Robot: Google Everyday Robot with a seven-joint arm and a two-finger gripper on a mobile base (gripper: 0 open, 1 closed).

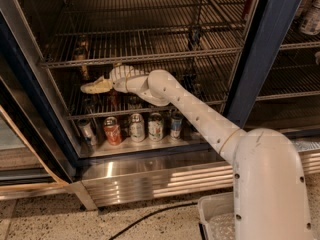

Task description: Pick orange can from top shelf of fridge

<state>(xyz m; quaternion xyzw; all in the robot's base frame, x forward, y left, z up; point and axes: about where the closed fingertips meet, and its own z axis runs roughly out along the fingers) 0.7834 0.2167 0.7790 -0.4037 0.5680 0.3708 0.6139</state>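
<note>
The orange can stands at the far left of a chrome wire rack in the open fridge, close to the left wall. My gripper is inside the fridge, below that rack and above the rack under it. It points left and sits beneath the can, slightly to its right, not touching it. My white arm reaches in from the lower right. I see nothing held in the gripper.
On the fridge floor stand a tilted silver can, a red can, two white-and-green cans and a bluish can. The glass door is swung open at left. A black cable lies on the floor.
</note>
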